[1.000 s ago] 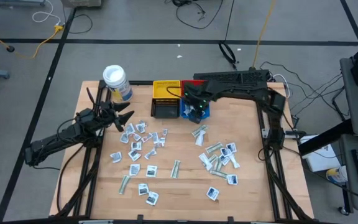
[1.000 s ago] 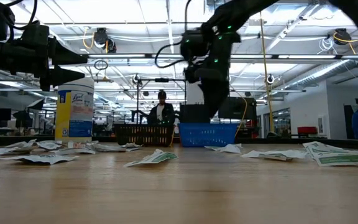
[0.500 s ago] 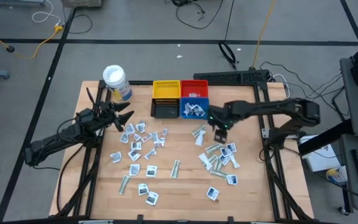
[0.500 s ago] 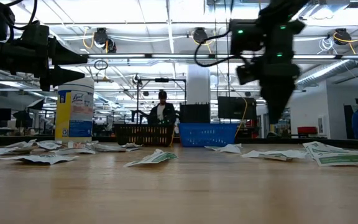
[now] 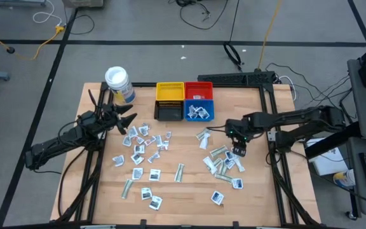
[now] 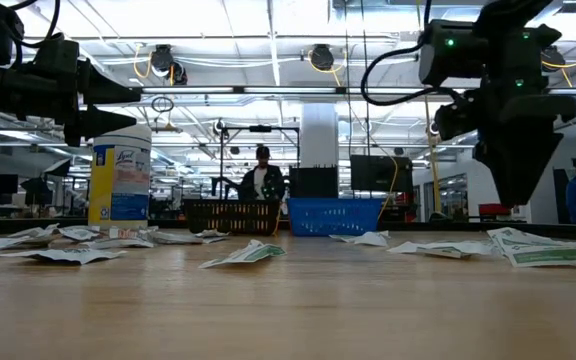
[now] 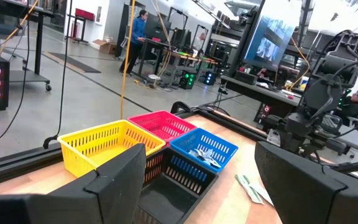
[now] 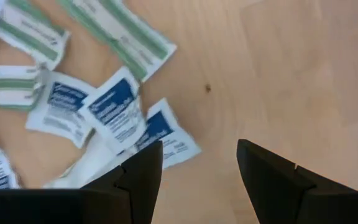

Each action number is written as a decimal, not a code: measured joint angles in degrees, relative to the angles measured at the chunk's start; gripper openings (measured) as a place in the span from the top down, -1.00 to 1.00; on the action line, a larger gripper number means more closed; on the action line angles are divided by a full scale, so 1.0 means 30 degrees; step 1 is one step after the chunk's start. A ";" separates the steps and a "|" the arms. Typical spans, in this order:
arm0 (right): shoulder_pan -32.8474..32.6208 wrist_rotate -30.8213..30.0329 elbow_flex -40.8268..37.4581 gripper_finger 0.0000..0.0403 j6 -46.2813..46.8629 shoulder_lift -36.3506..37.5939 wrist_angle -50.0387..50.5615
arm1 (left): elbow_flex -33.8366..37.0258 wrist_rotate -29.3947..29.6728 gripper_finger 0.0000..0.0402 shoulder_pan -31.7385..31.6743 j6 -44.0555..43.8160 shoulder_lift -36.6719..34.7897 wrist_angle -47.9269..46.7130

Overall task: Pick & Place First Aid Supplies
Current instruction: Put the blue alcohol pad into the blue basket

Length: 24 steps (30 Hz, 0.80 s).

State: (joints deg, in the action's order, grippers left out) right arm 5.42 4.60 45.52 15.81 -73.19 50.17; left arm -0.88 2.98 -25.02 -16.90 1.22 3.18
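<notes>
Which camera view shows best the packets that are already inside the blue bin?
The high view: it looks straight down into the blue bin, so the packets lie fully visible. The left wrist view shows them at a slant behind the rim. The low view shows only the bin's wall. The right wrist view does not show the bin.

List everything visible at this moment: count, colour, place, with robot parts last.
First aid packets: dozens, white with blue or green marks, scattered across the table's left, middle and right; a few lie in the blue bin.
Bins: four, yellow, red, black, blue, clustered at the table's far edge.
Jar: one, white lid, far left corner.
Table: one, light wood.
People: at least two, in the room behind the table.
Left gripper: open, empty, near the jar.
Right gripper: open, empty, over the right packet cluster.
</notes>
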 joint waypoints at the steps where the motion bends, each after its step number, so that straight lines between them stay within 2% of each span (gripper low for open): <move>1: -0.0030 0.0014 -0.0019 0.00 0.0007 0.0075 -0.0011 | 0.0000 0.0007 -0.52 -0.0006 0.0004 0.0003 0.0006; 7: -0.0099 0.0000 -0.0065 0.00 -0.0035 0.0101 -0.0090 | 0.0004 0.0003 -0.52 -0.0007 0.0004 0.0004 0.0000; 16: -0.0558 0.0051 -0.0833 0.00 -0.1901 -0.1052 -0.0864 | 0.0001 0.0007 -0.52 0.0000 0.0002 -0.0004 -0.0013; 24: -0.0850 0.0014 -0.1464 0.00 -0.2128 -0.2025 -0.2311 | 0.0001 0.0001 -0.52 -0.0006 0.0004 0.0004 0.0000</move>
State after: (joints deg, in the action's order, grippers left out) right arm 2.87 4.64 41.12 9.43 -79.26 43.24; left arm -0.88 2.99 -25.03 -16.88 1.23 3.18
